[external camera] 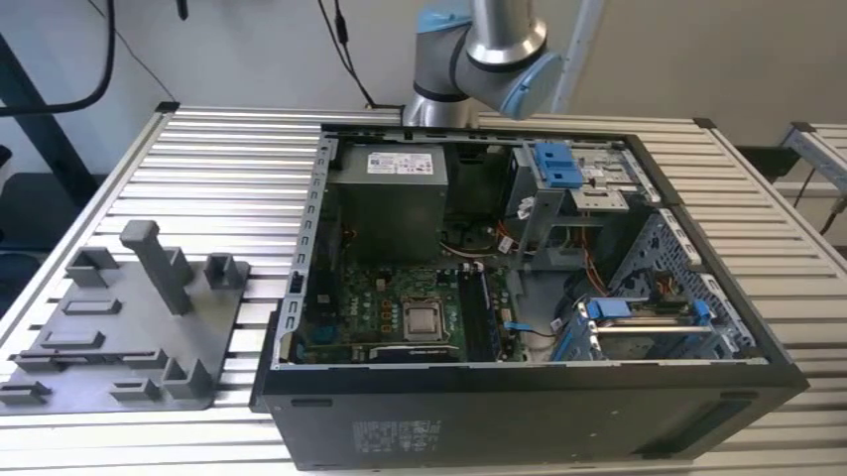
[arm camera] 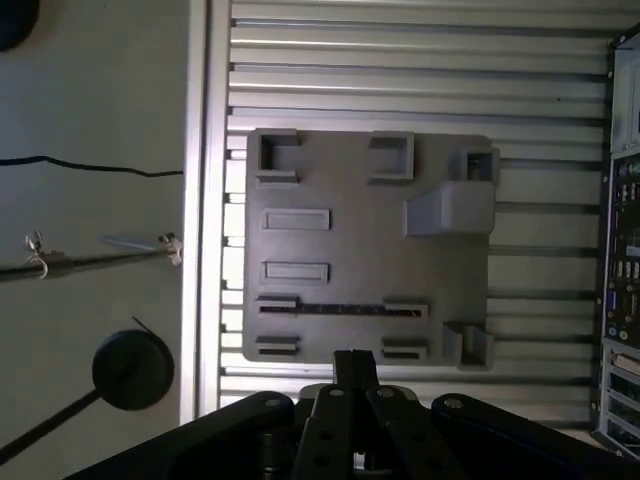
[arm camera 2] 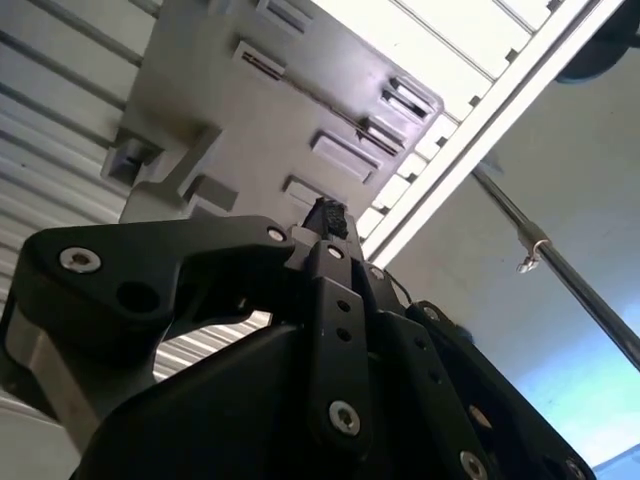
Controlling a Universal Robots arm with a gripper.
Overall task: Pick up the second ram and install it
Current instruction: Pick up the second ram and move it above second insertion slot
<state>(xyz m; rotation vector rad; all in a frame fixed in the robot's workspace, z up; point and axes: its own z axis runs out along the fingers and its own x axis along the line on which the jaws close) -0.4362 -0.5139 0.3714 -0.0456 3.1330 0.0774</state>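
Your fingers point(arm camera: 345, 370) are pressed together and pinch nothing. In both wrist views they hang above the edge of the grey tray point(arm camera: 350, 240). They are well above the second ram point(arm camera: 340, 308) and do not touch it.

The biggest thing you see is the tabletop point(external camera: 198, 159), made of long silver slats. On it, toward the exterior view's right, lies the open computer case point(external camera: 530, 426). Its side is off and its green board point(external camera: 384, 297) faces up. The grey arm point(external camera: 483, 45) rises behind the case.

The grey tray lies flat on the tabletop just beside the case, on the exterior view's left. It has many small upright posts and one tall post point(external camera: 162, 266).

The second ram is in that tray. In the first wrist view it is a long, thin, dark stick standing on its narrow edge in a slot. Small posts hold it at each end. It sits in the part of the tray nearest your fingers.

Past the tabletop's edge, in the first wrist view, you can see a thin metal pole point(arm camera: 90, 258) and a round black disc point(arm camera: 132, 370).
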